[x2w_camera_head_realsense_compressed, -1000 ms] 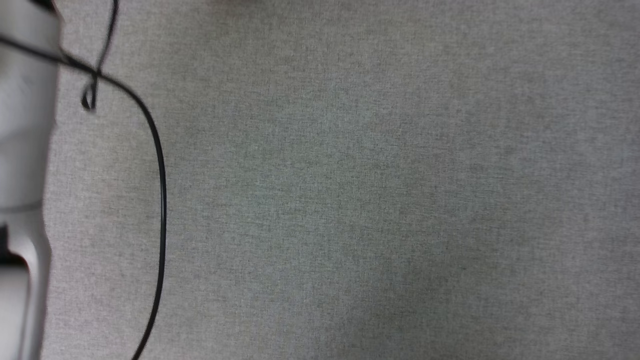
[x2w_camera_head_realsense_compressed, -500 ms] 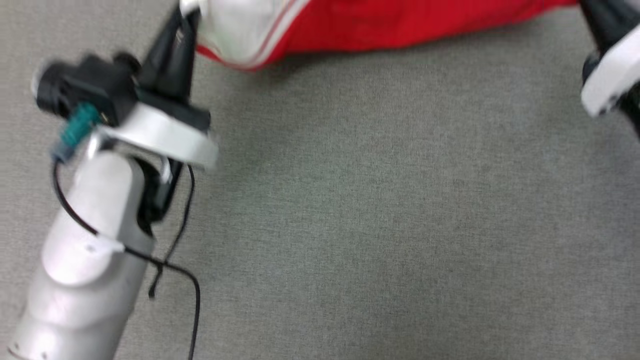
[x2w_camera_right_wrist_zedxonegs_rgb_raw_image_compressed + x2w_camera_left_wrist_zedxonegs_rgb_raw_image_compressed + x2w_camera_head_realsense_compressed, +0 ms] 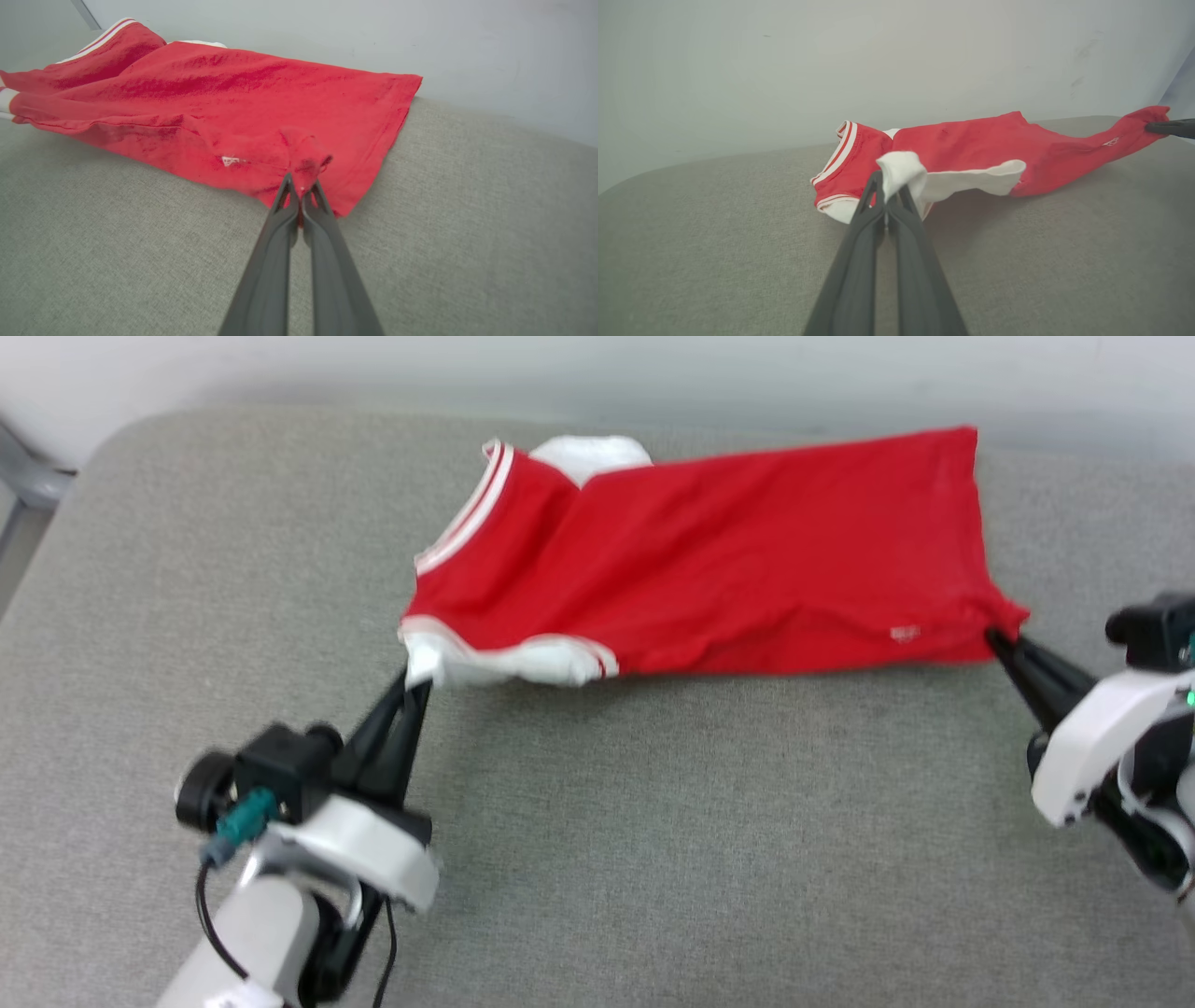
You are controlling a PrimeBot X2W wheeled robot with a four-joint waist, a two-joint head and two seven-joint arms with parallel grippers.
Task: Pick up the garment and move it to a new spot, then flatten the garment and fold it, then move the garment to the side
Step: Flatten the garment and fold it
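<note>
The garment [image 3: 728, 569] is a red sleeveless shirt with white lining and red-white striped trim at the collar [image 3: 467, 513]. It lies stretched sideways across the far part of a grey pad [image 3: 653, 849], collar toward the robot's left and hem toward its right.

The left gripper [image 3: 415, 686] has its fingers pressed together on the edge of the near armhole [image 3: 971, 179]. The right gripper [image 3: 994, 637] pinches the near hem corner.

The left wrist view shows what the blurred head view does not: the near armhole is lifted off the pad, with shadow beneath. The right wrist view shows the cloth bunched at the fingertips, and beside them a small white mark [image 3: 229, 161], perhaps a label, too small to read.

The pad is woven grey fabric with a rounded corner, set against a pale wall [image 3: 784, 70].
</note>
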